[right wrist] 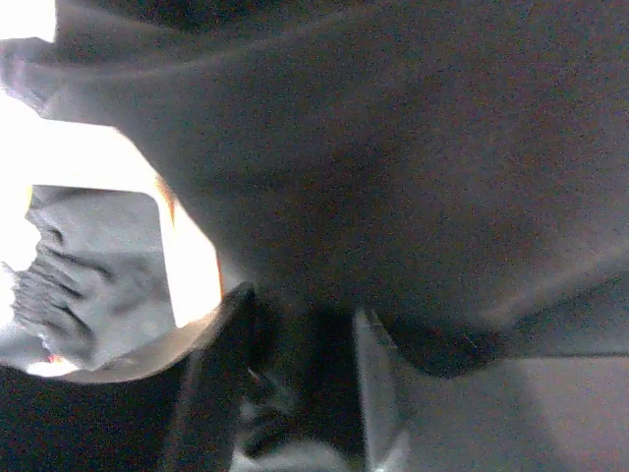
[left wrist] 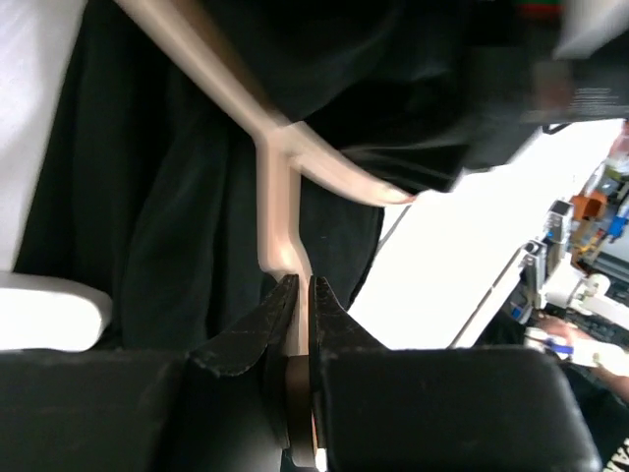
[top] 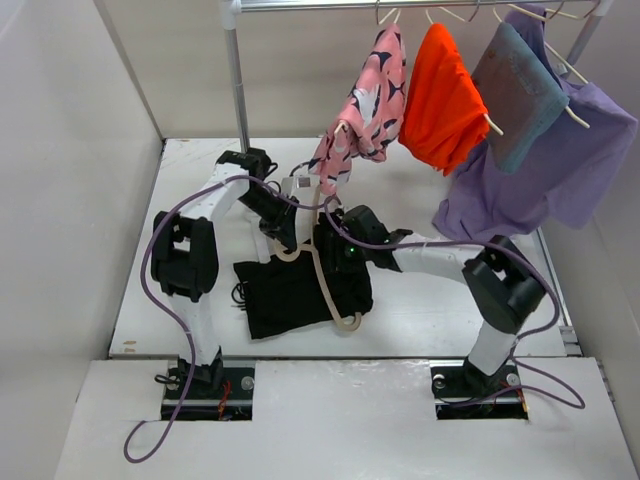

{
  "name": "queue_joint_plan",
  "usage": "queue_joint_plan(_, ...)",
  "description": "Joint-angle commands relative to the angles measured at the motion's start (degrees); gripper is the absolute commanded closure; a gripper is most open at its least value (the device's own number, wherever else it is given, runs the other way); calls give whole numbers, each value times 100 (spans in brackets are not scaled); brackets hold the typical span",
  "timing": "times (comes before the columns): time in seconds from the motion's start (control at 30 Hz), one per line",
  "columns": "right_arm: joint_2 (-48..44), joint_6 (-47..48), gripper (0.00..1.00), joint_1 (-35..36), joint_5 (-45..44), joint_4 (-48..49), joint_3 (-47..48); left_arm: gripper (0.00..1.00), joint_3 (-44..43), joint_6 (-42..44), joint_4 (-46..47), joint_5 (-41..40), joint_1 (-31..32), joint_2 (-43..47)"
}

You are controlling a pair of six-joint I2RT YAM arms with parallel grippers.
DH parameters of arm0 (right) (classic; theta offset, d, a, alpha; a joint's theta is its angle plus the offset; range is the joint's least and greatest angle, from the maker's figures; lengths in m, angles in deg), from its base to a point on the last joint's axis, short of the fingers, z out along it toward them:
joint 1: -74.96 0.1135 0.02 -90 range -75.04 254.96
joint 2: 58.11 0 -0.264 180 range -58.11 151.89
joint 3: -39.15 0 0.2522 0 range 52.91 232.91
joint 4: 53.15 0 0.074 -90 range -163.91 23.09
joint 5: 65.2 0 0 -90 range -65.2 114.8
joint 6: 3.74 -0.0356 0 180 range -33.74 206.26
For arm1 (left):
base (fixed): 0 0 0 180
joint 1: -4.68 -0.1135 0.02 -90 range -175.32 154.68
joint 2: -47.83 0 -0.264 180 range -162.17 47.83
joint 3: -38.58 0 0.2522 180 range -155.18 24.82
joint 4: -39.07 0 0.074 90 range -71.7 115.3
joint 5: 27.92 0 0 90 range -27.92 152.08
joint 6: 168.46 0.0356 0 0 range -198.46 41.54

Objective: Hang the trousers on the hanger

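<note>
The black trousers [top: 296, 292] lie bunched on the white table, and the pale wooden hanger [top: 326, 288] lies across them. My left gripper [top: 287, 240] is at their far edge. In the left wrist view this gripper [left wrist: 302, 287] is shut on the hanger [left wrist: 278, 187] at its hook stem, with the trousers [left wrist: 167, 206] beneath. My right gripper [top: 336, 250] is low over the trousers' right side. In the right wrist view its jaws [right wrist: 300, 326] stand apart, and trousers cloth [right wrist: 393, 167] fills the view just ahead of the fingertips [right wrist: 224, 329].
A clothes rail crosses the back on a metal pole [top: 237, 80]. From it hang a pink patterned garment [top: 368, 100], an orange one [top: 440, 88], a grey-blue one [top: 515, 95] and a purple one [top: 545, 175]. White walls close the left and back.
</note>
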Motion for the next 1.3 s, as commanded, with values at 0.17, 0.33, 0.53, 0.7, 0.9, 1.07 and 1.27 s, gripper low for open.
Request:
queue_joint_plan(0.17, -1293, 1383, 41, 83, -914, -1930, 646, 100, 86, 140, -70, -453, 110, 186)
queue_joint_plan(0.33, -1583, 1218, 62, -39, -1204, -1608, 532, 100, 86, 140, -70, -453, 172, 186)
queue_joint_plan(0.53, -891, 506, 100, -417, -1204, 123, 662, 100, 24, 26, -70, -506, 224, 186)
queue_joint_plan(0.7, 278, 39, 100, -471, -362, 1118, 1084, 100, -29, 25, -70, -558, 225, 134)
queue_joint_plan(0.9, 1245, -619, 100, -286, 131, 1855, 1016, 100, -467, 25, -70, -497, 225, 133)
queue_joint_plan(1.07, 1642, -743, 100, -216, 106, 1927, 963, 100, -864, 25, -70, -313, 225, 80)
queue_joint_plan(1.27, 1399, -236, 100, -268, 359, 1778, 909, 100, -653, 96, -70, -364, 225, 151)
